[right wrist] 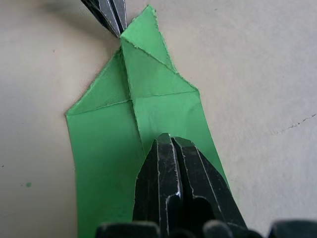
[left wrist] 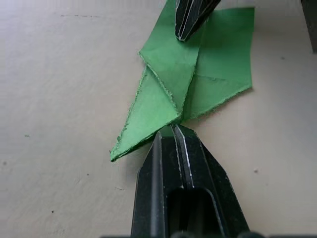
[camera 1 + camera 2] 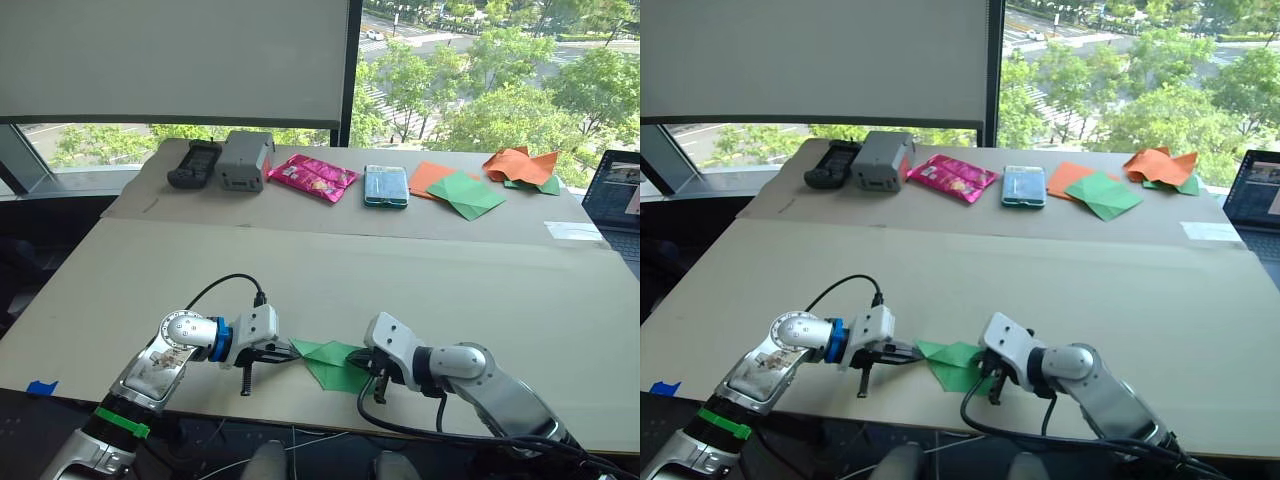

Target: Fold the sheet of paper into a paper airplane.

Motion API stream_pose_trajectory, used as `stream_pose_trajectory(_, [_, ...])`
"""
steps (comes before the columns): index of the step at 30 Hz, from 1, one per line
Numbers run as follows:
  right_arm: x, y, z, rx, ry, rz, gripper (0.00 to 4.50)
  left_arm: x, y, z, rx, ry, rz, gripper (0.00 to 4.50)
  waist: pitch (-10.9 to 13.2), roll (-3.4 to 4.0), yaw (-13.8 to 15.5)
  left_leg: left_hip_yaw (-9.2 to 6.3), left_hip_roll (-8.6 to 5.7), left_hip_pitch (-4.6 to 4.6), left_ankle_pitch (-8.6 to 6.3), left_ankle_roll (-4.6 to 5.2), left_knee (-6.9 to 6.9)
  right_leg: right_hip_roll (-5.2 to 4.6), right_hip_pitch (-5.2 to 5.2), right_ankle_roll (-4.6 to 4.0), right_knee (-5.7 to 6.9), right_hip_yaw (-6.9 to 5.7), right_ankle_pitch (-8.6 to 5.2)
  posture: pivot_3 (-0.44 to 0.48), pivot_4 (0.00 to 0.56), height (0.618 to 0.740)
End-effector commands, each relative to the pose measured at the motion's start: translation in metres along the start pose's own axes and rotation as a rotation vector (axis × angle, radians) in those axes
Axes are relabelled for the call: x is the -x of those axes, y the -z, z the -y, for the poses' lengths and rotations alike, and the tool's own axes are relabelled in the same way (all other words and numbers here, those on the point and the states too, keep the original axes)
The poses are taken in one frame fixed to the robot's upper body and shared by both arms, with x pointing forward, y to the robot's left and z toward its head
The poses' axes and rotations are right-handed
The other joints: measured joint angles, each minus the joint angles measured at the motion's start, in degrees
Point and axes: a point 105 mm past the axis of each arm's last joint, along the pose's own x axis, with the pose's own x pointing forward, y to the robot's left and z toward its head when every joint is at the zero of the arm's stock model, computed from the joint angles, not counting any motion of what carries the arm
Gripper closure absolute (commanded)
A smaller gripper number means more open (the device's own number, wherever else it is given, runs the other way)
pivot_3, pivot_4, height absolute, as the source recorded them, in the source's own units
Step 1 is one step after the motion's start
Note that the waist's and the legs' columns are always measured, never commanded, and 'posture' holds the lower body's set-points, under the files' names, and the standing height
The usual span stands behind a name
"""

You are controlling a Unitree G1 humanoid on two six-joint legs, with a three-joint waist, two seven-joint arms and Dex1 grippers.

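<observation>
My left hand point(image 3: 292, 352) has its two fingers pressed together, tips meeting the pointed end of the sheet of paper point(image 3: 333, 365). My right hand point(image 3: 372, 372) is likewise closed, its fingertips bearing down on the middle of the sheet from the opposite side. The sheet lies flat at the near edge of the bench point(image 3: 420, 280), around 6 o'clock from the middle of the head view, partly folded: two corner flaps turned in to a point facing my left hand, with a straight crease running down its length.

The bench is a wide tan board surface, with a second board laid behind it toward 12 o'clock. Along that far strip sit a black device point(image 3: 194, 163), a grey box point(image 3: 245, 159), a pink snack packet point(image 3: 313, 177), a teal pack point(image 3: 386, 186), then orange sheets point(image 3: 519, 165) and a green folded sheet point(image 3: 466, 194) toward 2 o'clock. A laptop point(image 3: 620, 195) stands at 3 o'clock. Beyond, a window point(image 3: 500, 70) gives onto trees and a road, with a blind point(image 3: 175, 60) drawn at 11 o'clock.
</observation>
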Motion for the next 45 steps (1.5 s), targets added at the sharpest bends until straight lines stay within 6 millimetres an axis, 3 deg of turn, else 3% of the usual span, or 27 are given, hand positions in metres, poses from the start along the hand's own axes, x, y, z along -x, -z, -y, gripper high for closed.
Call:
stream_pose_trajectory(1, [-0.006, 0.015, -0.004, -0.033, -0.008, -0.057, 4.49, 0.004, -0.040, 0.001, -0.001, 0.039, 0.131, 4.50, 0.0, -0.05, 0.0, 0.00, 0.00, 0.00, 0.00, 0.00, 0.00, 0.00, 0.00, 0.00, 0.00, 0.00, 0.00, 0.000, 0.150, 0.706])
stream_pose_trajectory(7, [-0.007, 0.018, -0.006, -0.038, -0.008, -0.078, 4.49, -0.002, -0.039, 0.008, 0.009, 0.097, 0.117, 4.50, 0.0, 0.01, -0.5, -0.03, -0.01, 0.11, 0.02, 0.03, 0.00, 0.04, 0.00, 0.00, 0.04, 0.03, 0.00, 0.000, 0.150, 0.706])
stream_pose_trajectory(12, [-0.007, 0.020, -0.008, -0.041, -0.008, -0.092, 4.49, -0.011, -0.032, 0.002, -0.008, 0.076, 0.097, 4.50, -0.1, -0.03, -0.4, -0.04, 0.00, 0.16, 0.03, 0.05, 0.00, 0.06, 0.03, 0.00, 0.10, 0.03, 0.00, 0.000, 0.150, 0.706])
stream_pose_trajectory(18, [-0.006, 0.020, -0.009, -0.048, -0.007, -0.093, 4.49, -0.033, -0.014, 0.004, -0.010, 0.095, 0.059, 4.50, -0.1, -0.06, -0.3, -0.04, 0.00, 0.15, 0.02, 0.04, 0.01, 0.06, 0.02, 0.00, 0.09, 0.05, 0.00, 0.000, 0.150, 0.706])
stream_pose_trajectory(24, [-0.006, 0.018, -0.009, -0.048, -0.007, -0.092, 4.49, -0.042, 0.007, 0.003, -0.009, 0.084, -0.003, 4.50, -0.1, -0.05, -0.2, -0.04, -0.01, 0.15, 0.03, 0.05, 0.01, 0.06, 0.01, 0.00, 0.09, 0.06, 0.00, 0.000, 0.150, 0.706])
stream_pose_trajectory(36, [-0.007, 0.018, -0.011, -0.054, -0.015, -0.098, 4.49, -0.039, 0.042, 0.012, 0.111, 0.091, -0.068, 4.50, -0.4, 0.05, -0.1, -0.04, 0.00, 0.20, 0.02, 0.04, 0.01, 0.06, 0.07, 0.00, 0.10, 0.06, 0.00, 0.000, 0.150, 0.706])
stream_pose_trajectory(45, [-0.007, 0.018, -0.013, -0.056, -0.018, -0.101, 4.49, -0.018, 0.062, 0.018, 0.176, 0.077, -0.127, 4.50, -0.6, 0.17, -0.4, -0.04, 0.02, 0.43, 0.02, 0.03, 0.00, 0.06, 0.23, -0.04, 0.11, 0.06, -0.02, 0.000, 0.150, 0.706])
